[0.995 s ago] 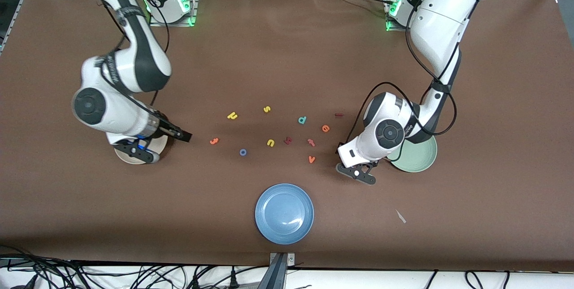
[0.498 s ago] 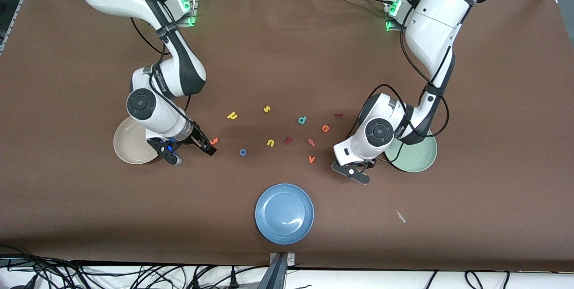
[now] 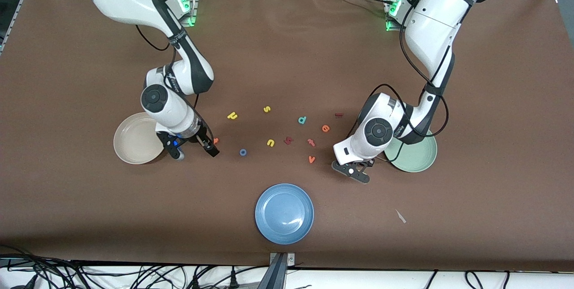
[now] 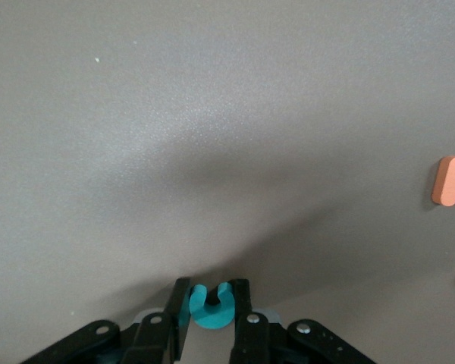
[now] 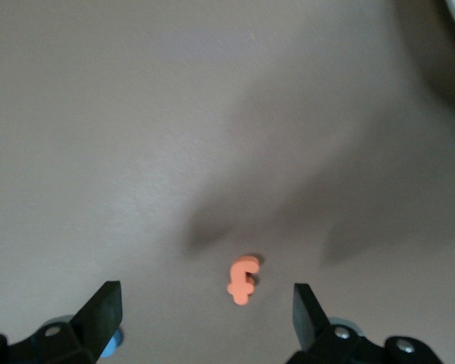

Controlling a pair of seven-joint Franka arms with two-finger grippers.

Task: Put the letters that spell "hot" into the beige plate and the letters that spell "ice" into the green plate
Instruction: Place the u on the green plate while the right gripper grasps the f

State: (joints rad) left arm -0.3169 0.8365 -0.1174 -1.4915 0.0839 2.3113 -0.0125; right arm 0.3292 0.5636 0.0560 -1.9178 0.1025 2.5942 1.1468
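While right gripper [image 3: 197, 147] hangs low over table [image 3: 287, 55], fingers spread wide, orange "t" [image 5: 243, 280] lies between them, untouched, just beside beige plate [image 3: 134, 138]. Left gripper [image 4: 211, 334] clamped on teal "c" [image 4: 211, 307], beside green plate [image 3: 415, 156]. Half second back: right gripper stood a little nearer beige plate, has slid over "t"; left gripper barely shifted, jaws narrowed onto "c". Blue "o" [image 3: 242, 152], yellow "h" [image 3: 232, 116], orange "e" [image 3: 325, 128], red "i" [image 3: 339, 115] unmoved on table.
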